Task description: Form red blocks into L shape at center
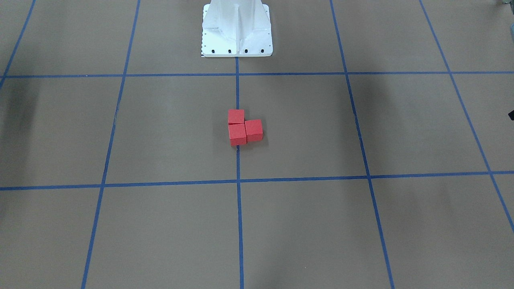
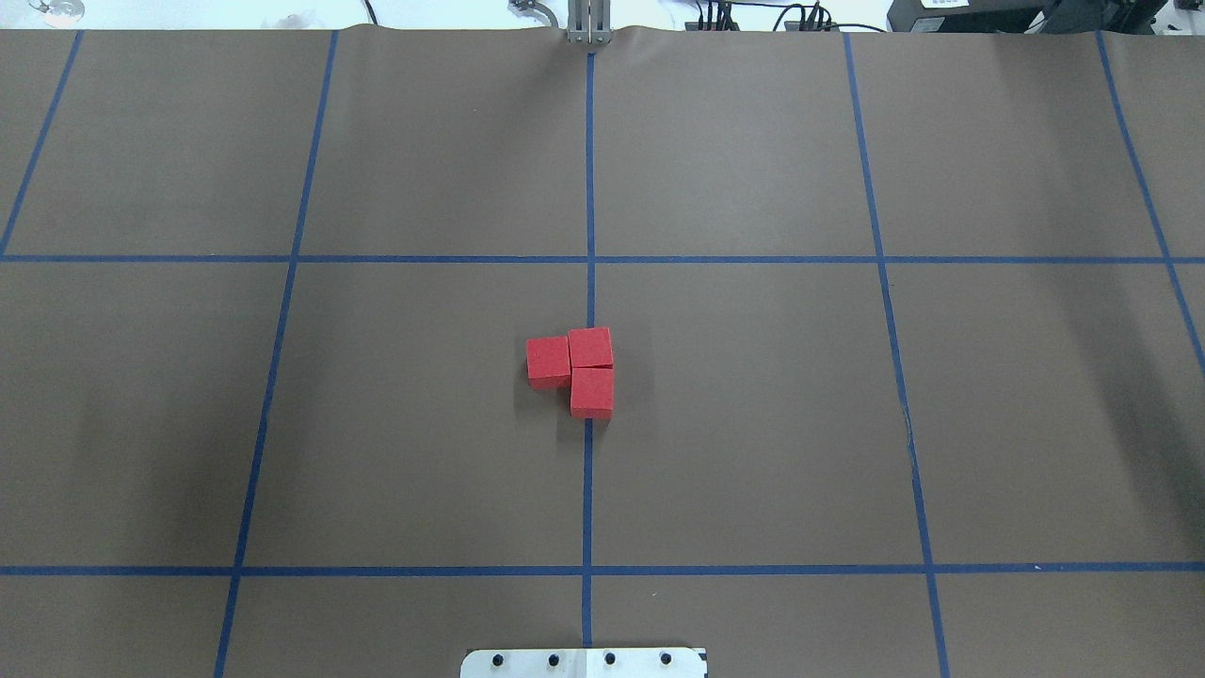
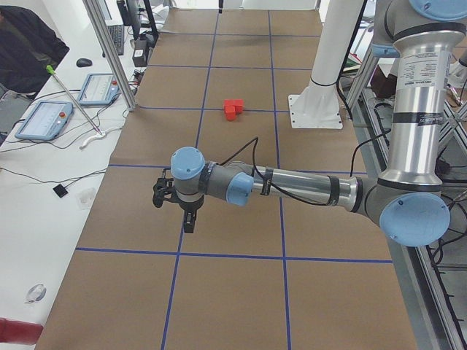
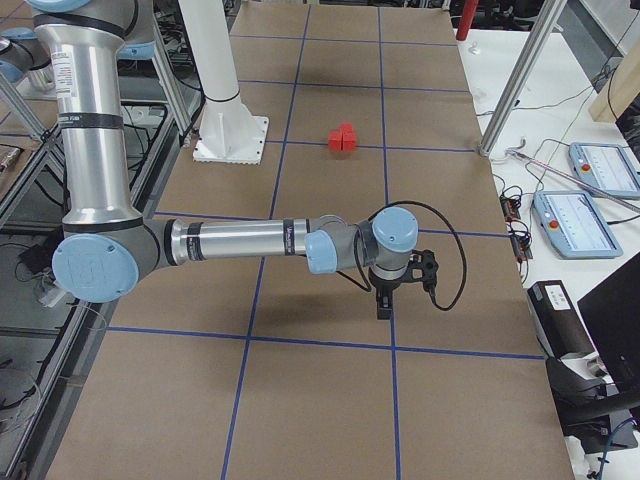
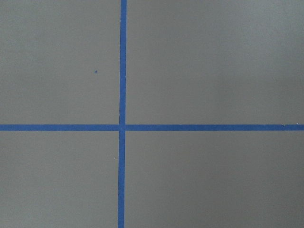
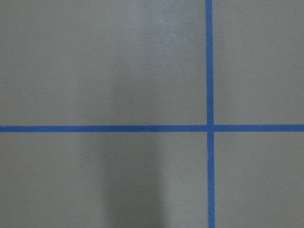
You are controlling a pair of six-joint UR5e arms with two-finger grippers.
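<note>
Three red blocks (image 2: 579, 369) sit touching in an L shape on the brown surface at the center, on the blue tape line (image 2: 587, 490). They also show in the front view (image 1: 243, 127), the left view (image 3: 233, 109) and the right view (image 4: 343, 138). My left gripper (image 3: 188, 222) shows only in the left view, far from the blocks at the table's left end. My right gripper (image 4: 383, 305) shows only in the right view, far from the blocks at the right end. I cannot tell whether either is open or shut. Both wrist views show only bare taped surface.
The white metal base plate (image 1: 237, 51) stands behind the blocks on the robot's side. Teach pendants (image 3: 45, 119) and cables lie on the white bench beyond the table's far edge. Aluminium frame posts (image 4: 512, 85) stand at that edge.
</note>
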